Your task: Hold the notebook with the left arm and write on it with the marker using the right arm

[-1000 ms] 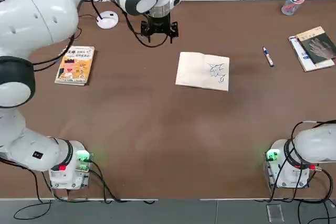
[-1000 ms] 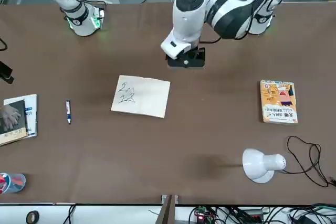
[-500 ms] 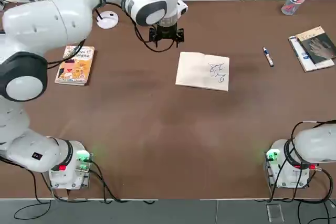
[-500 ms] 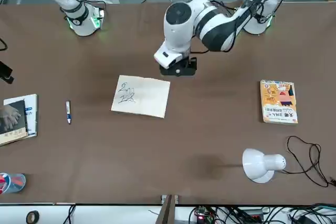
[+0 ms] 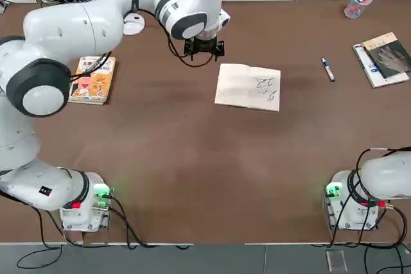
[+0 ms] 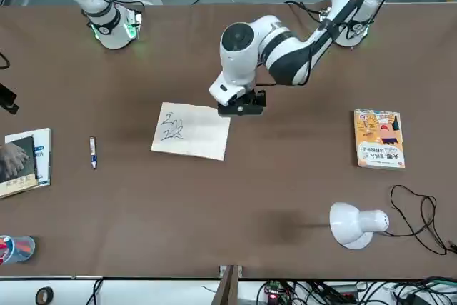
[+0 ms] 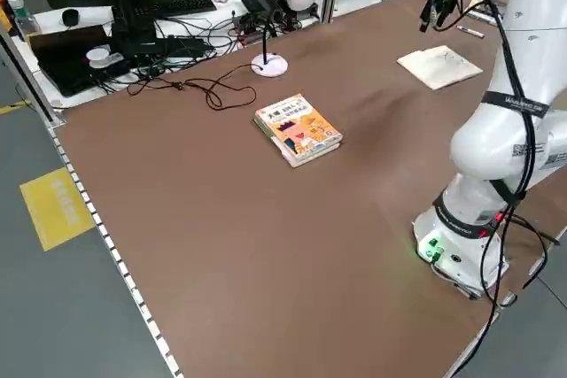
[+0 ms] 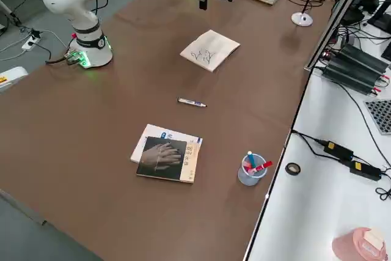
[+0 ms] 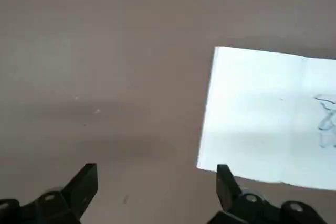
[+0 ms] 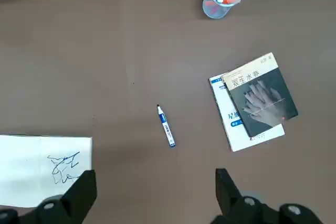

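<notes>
Your left gripper (image 5: 203, 48) hangs fingers wide over bare table, just beside the notebook (image 5: 248, 86)'s corner, holding nothing. Your right gripper (image 10: 152, 195) is parked, wide open and empty. The clear cup (image 8: 250, 170) holds red and blue pens. The marker (image 5: 328, 68) lies between notebook and dark-covered book (image 5: 383, 56), nothing blocking it.

Landmark = notebook (image 5: 248, 86): its robot-facing side is bare table (image 5: 192, 158) right back to both bases, free passage; left arm (image 5: 96, 20) stretches over the far-left table, its left gripper (image 5: 204, 48) hanging jaws apart just off the notebook's far-left corner, blocking that approach; marker (image 5: 328, 69) lies well apart to the right, open table between; grey book (image 5: 384, 59) and pen cup (image 5: 355, 4) crowd the far-right edge; yellow book (image 5: 92, 79) and lamp (image 5: 131, 24) sit under the left arm.
</notes>
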`<state>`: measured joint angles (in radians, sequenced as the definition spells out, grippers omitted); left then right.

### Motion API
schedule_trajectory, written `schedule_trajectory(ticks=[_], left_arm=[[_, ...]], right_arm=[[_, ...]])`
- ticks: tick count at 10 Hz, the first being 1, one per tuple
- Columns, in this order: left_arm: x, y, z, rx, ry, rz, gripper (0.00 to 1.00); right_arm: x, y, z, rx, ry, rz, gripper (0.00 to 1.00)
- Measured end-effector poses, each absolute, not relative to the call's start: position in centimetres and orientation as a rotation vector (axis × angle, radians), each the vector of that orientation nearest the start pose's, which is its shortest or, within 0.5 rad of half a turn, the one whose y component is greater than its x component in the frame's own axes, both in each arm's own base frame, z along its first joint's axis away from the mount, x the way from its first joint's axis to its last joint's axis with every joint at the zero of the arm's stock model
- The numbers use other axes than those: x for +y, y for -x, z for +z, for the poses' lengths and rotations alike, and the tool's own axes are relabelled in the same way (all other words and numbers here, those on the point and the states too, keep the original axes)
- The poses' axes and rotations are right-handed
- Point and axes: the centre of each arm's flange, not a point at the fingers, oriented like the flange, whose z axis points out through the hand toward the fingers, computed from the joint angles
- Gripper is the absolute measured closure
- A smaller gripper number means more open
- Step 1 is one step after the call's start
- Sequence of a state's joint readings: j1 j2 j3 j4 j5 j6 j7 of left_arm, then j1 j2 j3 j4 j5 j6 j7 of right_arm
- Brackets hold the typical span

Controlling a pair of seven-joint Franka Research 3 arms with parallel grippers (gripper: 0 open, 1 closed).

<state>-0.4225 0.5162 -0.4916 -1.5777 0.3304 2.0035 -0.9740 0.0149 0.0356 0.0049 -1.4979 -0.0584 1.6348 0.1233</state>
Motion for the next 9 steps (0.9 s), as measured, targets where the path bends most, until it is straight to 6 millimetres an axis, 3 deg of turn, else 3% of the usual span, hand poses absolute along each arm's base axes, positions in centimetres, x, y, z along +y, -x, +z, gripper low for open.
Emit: schedule_trajectory(ticks=[9], left_arm=[[-52.5, -45.6, 31.7, 0.022, 3.097, -0.084, 0.0]], right_arm=[[0.5, -57.3, 64.5, 0.164, 3.184, -0.166, 0.0]])
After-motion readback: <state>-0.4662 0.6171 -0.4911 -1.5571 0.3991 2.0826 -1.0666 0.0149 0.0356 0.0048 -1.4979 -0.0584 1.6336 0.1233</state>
